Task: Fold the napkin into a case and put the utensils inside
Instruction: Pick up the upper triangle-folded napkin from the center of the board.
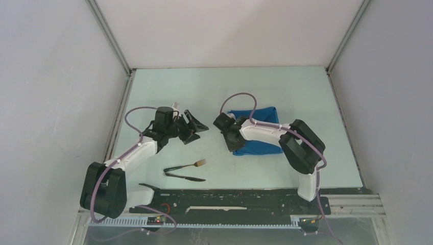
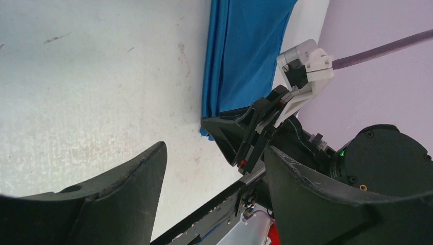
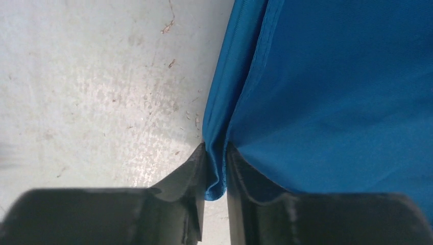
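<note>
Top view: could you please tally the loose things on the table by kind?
napkin: 1
fork: 1
knife: 1
Total: 3

The napkin [image 1: 263,115] lay right of centre on the table [image 1: 204,87]. The fork [image 1: 185,166] and knife [image 1: 186,177] lay lower left of it, fork just above knife, left ends converging.
</note>
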You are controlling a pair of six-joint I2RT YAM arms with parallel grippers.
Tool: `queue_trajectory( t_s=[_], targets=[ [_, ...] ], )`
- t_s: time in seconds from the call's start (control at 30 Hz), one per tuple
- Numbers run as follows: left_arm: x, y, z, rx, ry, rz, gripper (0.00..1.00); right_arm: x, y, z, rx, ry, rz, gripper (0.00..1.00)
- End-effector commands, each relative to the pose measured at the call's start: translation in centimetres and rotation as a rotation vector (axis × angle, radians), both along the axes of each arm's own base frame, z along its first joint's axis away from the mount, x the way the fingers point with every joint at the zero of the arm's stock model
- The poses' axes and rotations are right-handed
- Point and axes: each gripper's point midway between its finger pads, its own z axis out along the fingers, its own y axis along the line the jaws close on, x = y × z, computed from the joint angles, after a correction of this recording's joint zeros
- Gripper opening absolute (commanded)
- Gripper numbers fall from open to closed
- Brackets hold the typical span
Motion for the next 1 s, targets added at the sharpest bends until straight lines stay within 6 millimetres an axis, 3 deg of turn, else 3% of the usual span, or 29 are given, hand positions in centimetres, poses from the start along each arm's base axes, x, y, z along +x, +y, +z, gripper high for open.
queue_trajectory(
  t_s=[0.0,0.17,0.37,0.67,0.83,0.97],
  targets=[
    [-0.1,0.5,0.7,-0.005,-0.05,-0.009,0.75,-0.2,-2.3,-2.0,-0.157,-0.012,-0.035,0.23],
    [0.2,0.5,0.6,-0.005,-0.045,-0.009,0.75,0.9,-0.4,0.6,-0.052,-0.074,-0.004,0.0],
    [1.3,-0.9,-0.1,-0.105,0.012,-0.019,0.77,1.4,1.6,3.7,0.163,-0.068,0.043,0.0],
    [6.0,-5.4,-0.3,-0.251,0.085,-0.047,0.84,0.8,1.0,4.9,0.328,-0.007,0.079,0.0],
    [8.5,-9.7,-1.4,-0.245,0.077,-0.049,0.91,1.2,0.3,5.8,0.355,-0.014,0.077,0.0],
    [9.9,-11.3,-4.3,-0.187,0.111,-0.012,0.93,1.3,0.0,6.1,0.364,-0.017,0.081,0.0]
  ],
)
